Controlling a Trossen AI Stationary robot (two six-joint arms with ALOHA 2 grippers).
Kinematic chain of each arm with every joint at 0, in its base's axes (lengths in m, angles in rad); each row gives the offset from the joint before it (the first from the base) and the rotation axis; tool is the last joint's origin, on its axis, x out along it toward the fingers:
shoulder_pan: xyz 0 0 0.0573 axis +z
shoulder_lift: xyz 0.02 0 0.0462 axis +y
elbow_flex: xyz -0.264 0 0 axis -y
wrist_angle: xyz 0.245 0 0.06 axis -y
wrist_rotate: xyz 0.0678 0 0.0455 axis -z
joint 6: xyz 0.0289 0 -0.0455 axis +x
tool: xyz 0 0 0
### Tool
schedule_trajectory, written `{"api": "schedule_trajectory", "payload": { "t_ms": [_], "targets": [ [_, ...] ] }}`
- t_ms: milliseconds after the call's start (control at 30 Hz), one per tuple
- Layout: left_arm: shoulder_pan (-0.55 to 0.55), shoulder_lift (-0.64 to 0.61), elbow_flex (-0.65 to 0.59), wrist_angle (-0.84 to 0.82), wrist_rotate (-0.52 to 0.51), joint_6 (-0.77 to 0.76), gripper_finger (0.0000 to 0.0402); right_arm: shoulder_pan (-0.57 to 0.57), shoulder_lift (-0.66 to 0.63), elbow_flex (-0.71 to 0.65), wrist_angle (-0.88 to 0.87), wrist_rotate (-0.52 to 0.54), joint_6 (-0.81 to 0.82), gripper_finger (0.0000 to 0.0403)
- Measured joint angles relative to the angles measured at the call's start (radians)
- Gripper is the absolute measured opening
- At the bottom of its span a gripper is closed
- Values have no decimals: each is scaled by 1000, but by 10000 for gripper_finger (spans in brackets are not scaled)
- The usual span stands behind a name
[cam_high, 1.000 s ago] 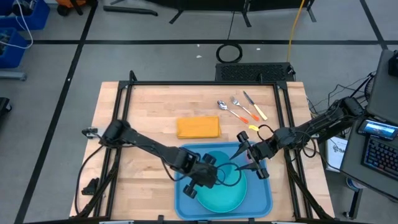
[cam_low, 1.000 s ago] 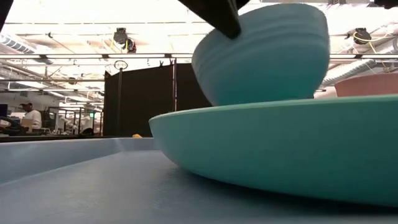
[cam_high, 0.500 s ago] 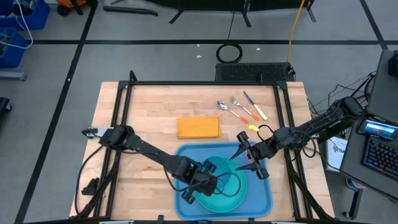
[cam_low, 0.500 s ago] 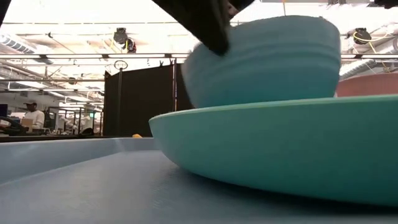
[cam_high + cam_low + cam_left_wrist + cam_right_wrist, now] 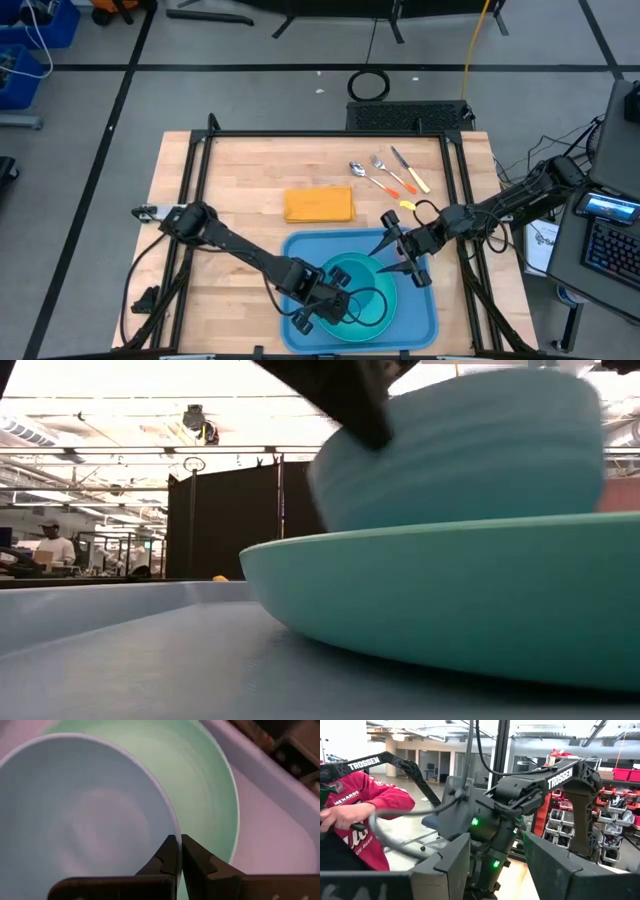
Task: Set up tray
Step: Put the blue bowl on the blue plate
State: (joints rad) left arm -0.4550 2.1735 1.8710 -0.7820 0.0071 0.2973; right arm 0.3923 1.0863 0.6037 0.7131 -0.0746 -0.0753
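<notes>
A large, flat blue plastic tray point(image 5: 300, 335) with rounded corners and a raised rim lies at the near edge of the wooden table point(image 5: 240, 180), near the middle. A round teal plate point(image 5: 385, 310) rests on it, filling most of its floor.

The tray looks stiff and fairly light, with a smooth surface that would probably be slippery. Being wide and shallow, it is best taken by the raised rim, most likely at a long side. With crockery loaded, it would need to be kept level.

The left gripper point(image 5: 177, 851) reaches in over the tray from the left. Its fingers are pinched nearly closed on the thin rim of a pale teal round bowl point(image 5: 75, 820), one inside and one outside the wall. The low view shows the bowl point(image 5: 470, 450) just above or touching the plate point(image 5: 450, 600); contact cannot be told.

The right gripper point(image 5: 402, 262) hovers at the tray's far right corner, partly open and holding nothing.

Beyond the tray lie an orange-yellow folded napkin point(image 5: 318, 205) and, to its right, a metal spoon, fork and knife point(image 5: 385, 172). In the right wrist view, a person in a red sleeve point(image 5: 367, 802) is beyond the table.
</notes>
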Motion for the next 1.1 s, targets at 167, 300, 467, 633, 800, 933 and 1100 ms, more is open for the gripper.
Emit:
{"api": "schedule_trajectory", "payload": {
  "t_ms": [167,300,467,633,800,933,1100],
  "targets": [
    [1,10,1,16,14,14,8,-1,0,0,-7,0,0,178],
    [-5,14,4,34,19,34,8,-1,0,0,-8,0,0,178],
    [-10,16,4,27,45,45,8,-6,0,0,-11,0,0,178],
    [-5,15,4,8,64,46,8,-15,0,0,-25,1,2,178],
    [-5,15,4,8,64,61,8,-20,0,0,-35,0,10,178],
    [-5,15,4,16,63,94,28,-20,0,0,-37,0,10,178],
    [-6,15,4,27,63,98,38,-20,0,0,-38,0,10,178]
  ]
}}
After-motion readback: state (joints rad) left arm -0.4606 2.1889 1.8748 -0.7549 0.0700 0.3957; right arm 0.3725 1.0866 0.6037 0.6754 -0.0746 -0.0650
